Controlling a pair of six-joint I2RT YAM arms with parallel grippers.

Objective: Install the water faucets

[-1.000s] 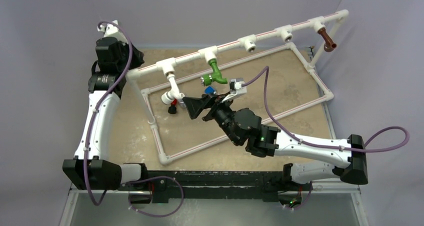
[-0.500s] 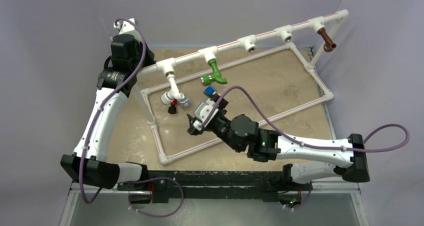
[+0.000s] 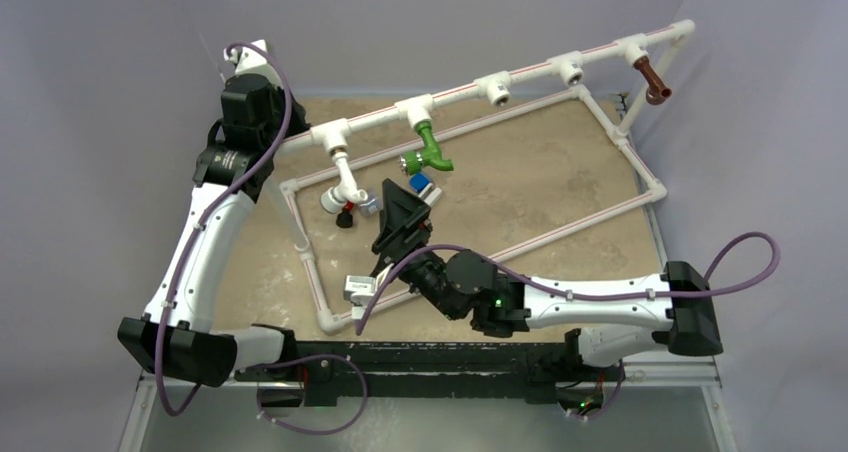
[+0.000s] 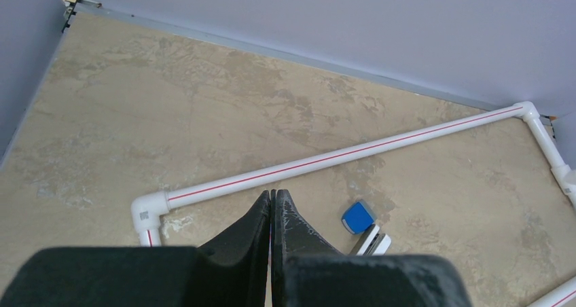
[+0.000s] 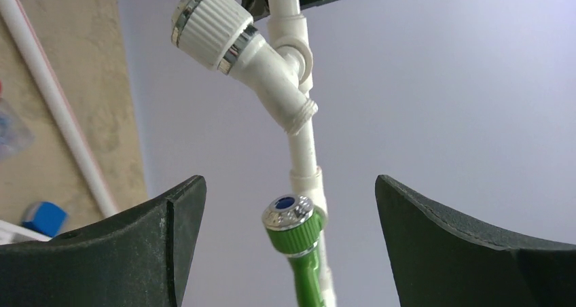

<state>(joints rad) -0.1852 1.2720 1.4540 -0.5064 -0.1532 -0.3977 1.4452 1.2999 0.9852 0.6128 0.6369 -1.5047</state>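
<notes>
three faucets (image 3: 430, 150) on the pipe frame (image 3: 535, 70)

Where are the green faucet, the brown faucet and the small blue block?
green faucet (image 3: 430, 143), top external view, on its neck.
brown faucet (image 3: 651, 77), top external view, on its body.
blue-and-white block (image 4: 358, 217), left wrist view, on its blue face.

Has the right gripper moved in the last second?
Yes. The right gripper, open, has swung from pointing left at the white faucet to pointing away from the arm bases, at the green faucet.
</notes>
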